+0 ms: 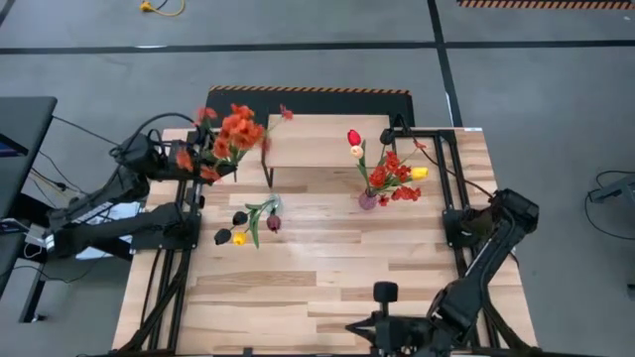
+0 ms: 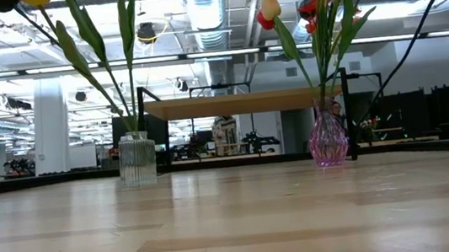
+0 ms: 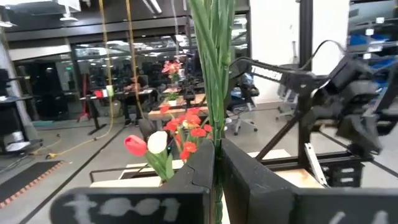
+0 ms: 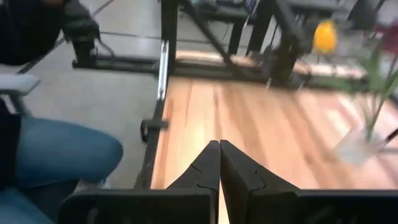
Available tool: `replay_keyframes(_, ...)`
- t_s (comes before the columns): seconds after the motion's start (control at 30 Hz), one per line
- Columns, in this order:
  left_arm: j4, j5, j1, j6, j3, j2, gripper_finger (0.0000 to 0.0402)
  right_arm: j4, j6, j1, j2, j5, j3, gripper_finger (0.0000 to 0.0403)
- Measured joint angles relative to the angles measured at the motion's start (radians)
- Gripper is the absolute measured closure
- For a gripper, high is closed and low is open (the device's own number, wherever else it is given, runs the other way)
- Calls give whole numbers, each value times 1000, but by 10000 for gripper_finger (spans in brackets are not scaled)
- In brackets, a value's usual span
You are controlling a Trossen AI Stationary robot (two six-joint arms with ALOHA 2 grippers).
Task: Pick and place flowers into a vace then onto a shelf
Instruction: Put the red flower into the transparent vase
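Observation:
My left gripper (image 1: 220, 167) is at the table's far left, shut on a bunch of red-orange flowers (image 1: 233, 131). The bunch is beside the shelf (image 1: 327, 141), a light wood plank on black legs. A clear ribbed vase (image 2: 137, 159) stands on the table and holds yellow and dark tulips (image 1: 238, 228) that lean toward the left. A pink vase (image 2: 328, 138) holds red, cream and yellow flowers (image 1: 389, 174). My right gripper (image 4: 219, 163) hangs shut and empty over the table by its near edge (image 1: 359, 327). My left gripper pinches several green stems (image 3: 217, 118) of the bunch between its two fingers. The fingers come in about level and lie across the stems. The stems stand upright through the hold, blossoms above, clear of the table. Their lower ends run on below the fingers.
A small black camera post (image 1: 385, 291) stands near the table's front middle. Black frame rails (image 1: 184, 213) run along both sides of the table. A person's leg in jeans (image 4: 56, 155) is close beyond the near edge. Bare wood lies between the two vases and the near edge.

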Motion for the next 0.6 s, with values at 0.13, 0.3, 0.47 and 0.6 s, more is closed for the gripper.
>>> replay_keyframes(0.13, 0, 30, 31, 2, 0, 0, 401, 55, 192, 16, 1, 155, -132, 401)
replay_keyframes(0.3, -4, 72, 48, 9, 1, 18, 401, 58, 485, -24, 1, 351, -285, 402)
replay_keyframes(0.47, -5, 72, 50, 15, 1, 45, 401, 64, 565, -62, 1, 370, -375, 402)
replay_keyframes(0.6, 0, 101, 50, 52, 1, 81, 401, 66, 565, -86, 1, 338, -391, 402)
